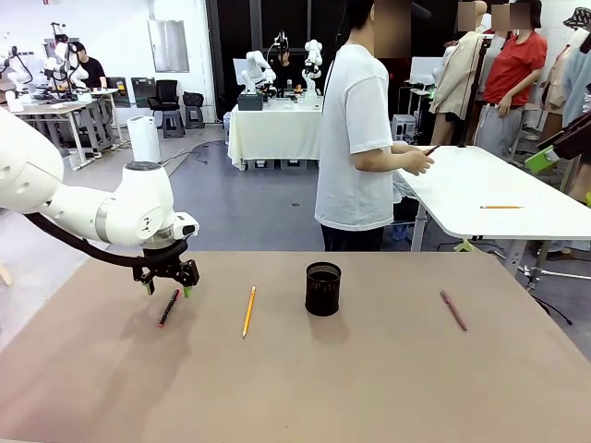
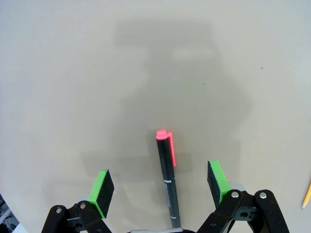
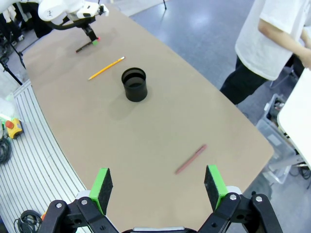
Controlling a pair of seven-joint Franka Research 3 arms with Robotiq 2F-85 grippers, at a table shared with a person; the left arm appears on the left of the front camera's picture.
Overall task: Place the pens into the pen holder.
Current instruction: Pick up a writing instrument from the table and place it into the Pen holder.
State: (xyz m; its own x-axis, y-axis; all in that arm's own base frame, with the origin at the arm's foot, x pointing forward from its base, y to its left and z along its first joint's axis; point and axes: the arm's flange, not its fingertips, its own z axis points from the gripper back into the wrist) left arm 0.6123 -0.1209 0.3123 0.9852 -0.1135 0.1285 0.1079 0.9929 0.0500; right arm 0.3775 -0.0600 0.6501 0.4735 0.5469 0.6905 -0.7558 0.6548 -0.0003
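Your left pincer (image 1: 168, 291) hangs, jaws apart, over a slim black pen with a pink-red cap (image 2: 166, 174) — flat on the tan desk (image 1: 369, 369).

- A brown table (image 1: 369, 388) fills the near half of the scene.
- A person in a white T-shirt (image 1: 355, 138) stands at its far edge, turned towards the right.
- A white table (image 1: 480, 180) stands far right, just beside the person.
- A table draped in white cloth (image 1: 272, 134) stands far back, near the middle.
- A white cylinder (image 1: 143, 138) stands on the floor, far left.
- A black office chair (image 1: 166, 97) sits behind the cylinder.
- A grey ribbed mat (image 3: 43, 160) lies on the floor along the brown table's edge.
- A clear plastic crate (image 3: 274, 131) sits on the floor near the person's legs.
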